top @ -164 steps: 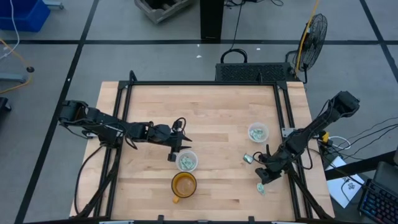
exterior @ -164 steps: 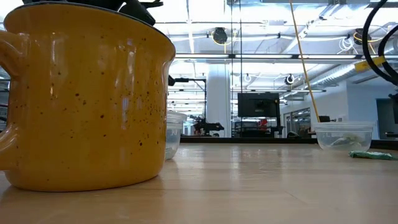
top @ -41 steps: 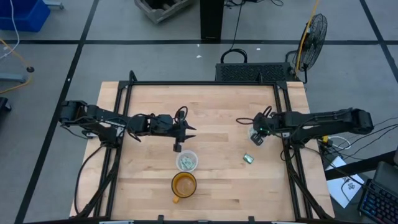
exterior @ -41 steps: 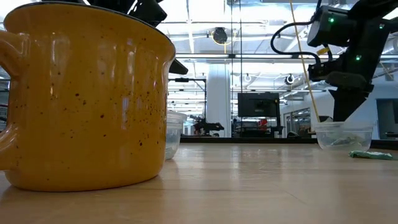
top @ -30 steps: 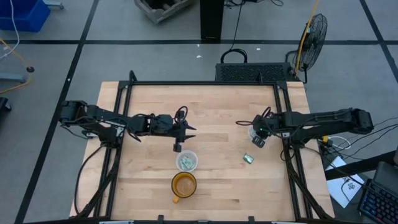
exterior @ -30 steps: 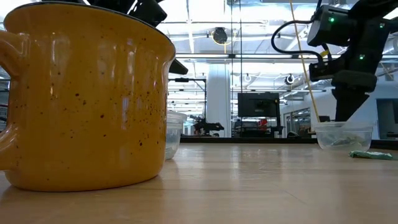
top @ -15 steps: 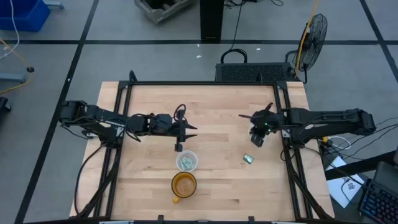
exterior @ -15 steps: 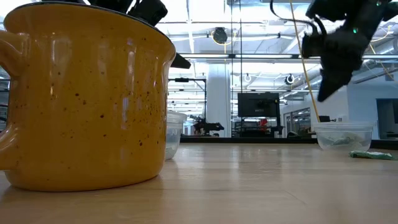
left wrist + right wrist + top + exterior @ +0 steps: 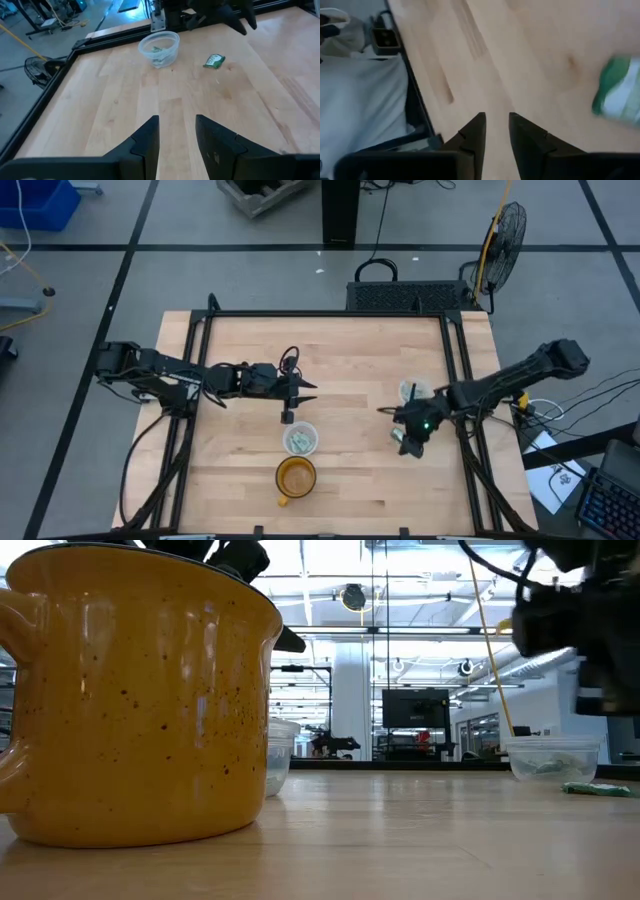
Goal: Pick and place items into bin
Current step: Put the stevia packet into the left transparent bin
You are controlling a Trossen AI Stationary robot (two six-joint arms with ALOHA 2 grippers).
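Note:
One loose green-and-white packet (image 9: 398, 437) lies flat on the wooden table toward its right side; it also shows in the left wrist view (image 9: 215, 60), the right wrist view (image 9: 619, 95) and the low view (image 9: 598, 789). My right gripper (image 9: 409, 445) hovers just beside it, open, with nothing between its fingers (image 9: 497, 116). A clear round bin (image 9: 413, 392) with packets inside stands behind it. A second clear bin (image 9: 300, 439) holding packets stands mid-table, with my left gripper (image 9: 287, 418) open above its far rim (image 9: 177, 119).
A yellow speckled mug (image 9: 296, 477) stands near the table's front edge, just in front of the mid-table bin, and fills the left of the low view (image 9: 140, 690). Black frame rails (image 9: 462, 370) run along the table's sides. Bare wood lies between the two bins.
My right gripper has swung from over the right-hand bin toward the table's near edge, turning as it went, and now hangs beside the loose packet. The packet and both bins have stayed where they were.

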